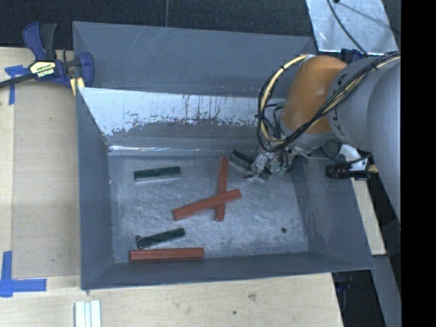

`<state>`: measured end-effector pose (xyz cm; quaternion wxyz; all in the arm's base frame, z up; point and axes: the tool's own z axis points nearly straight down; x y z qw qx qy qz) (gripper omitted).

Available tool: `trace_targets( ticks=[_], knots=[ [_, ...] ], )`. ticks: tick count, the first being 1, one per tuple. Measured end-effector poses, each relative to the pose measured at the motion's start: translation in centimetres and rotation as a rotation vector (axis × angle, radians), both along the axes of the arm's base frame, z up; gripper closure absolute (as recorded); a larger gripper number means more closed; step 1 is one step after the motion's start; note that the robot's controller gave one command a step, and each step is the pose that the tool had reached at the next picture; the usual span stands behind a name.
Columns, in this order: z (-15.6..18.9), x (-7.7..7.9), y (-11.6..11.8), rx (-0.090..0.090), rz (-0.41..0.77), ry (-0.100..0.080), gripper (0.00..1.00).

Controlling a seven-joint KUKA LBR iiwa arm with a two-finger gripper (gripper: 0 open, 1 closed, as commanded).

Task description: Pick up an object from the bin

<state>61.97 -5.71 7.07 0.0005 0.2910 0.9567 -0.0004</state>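
My gripper (263, 167) hangs low at the bin's back right, under the orange cover. A short dark green bar (240, 159) lies just to its left, touching or nearly touching it. Slightly further left, a red-brown stick (223, 176) lies lengthwise towards the front. It crosses a second red-brown stick (201, 207) that slants across the middle of the floor.
A green bar (157, 174) lies at the back left of the floor. Near the front left wall a dark green bar (162, 237) sits above a red-brown stick (167, 254). The arm and its cables come in from the right.
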Motion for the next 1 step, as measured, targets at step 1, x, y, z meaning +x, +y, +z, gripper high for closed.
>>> trace_targets(
  ticks=[1],
  knots=[
    [1.8, 0.14, -0.03, -0.001, 0.003, -0.005, 1.0]
  ],
)
